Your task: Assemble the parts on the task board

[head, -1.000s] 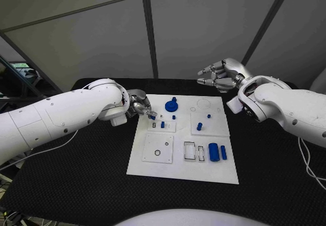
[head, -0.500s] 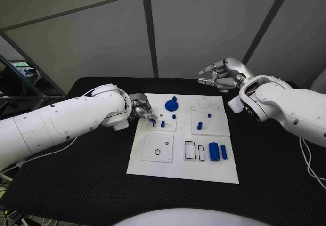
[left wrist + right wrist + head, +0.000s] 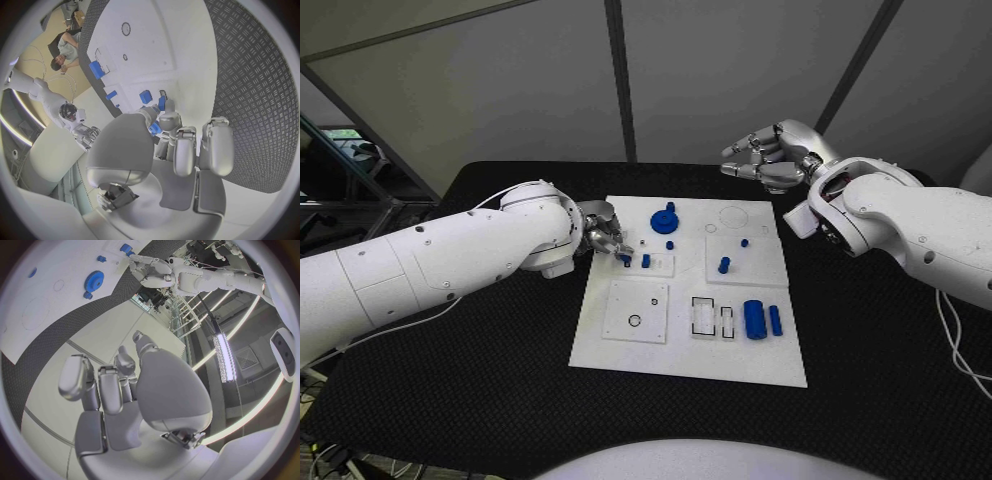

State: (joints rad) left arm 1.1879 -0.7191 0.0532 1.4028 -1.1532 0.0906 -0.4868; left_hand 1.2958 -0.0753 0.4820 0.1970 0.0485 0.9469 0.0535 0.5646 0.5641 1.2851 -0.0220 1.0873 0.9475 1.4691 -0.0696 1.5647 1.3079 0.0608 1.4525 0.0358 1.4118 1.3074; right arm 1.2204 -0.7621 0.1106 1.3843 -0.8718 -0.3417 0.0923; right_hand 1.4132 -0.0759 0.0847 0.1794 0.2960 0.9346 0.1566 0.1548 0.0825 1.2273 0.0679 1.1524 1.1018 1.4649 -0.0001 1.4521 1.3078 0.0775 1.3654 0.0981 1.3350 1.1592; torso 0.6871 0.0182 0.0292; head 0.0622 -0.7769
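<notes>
While the right robot hand (image 3: 769, 158) hangs curled and empty past the white board's (image 3: 687, 355) far edge, the left robot hand (image 3: 606, 236) pinches a small blue piece (image 3: 154, 128) over the board's far-left insert.

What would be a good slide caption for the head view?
Left hand sets a small blue part on the white task board; right hand waits, fingers curled.

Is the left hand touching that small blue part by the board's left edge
Touching. In the left wrist view the left hand pinches a small blue part between its fingertips, just above the task board.
</notes>
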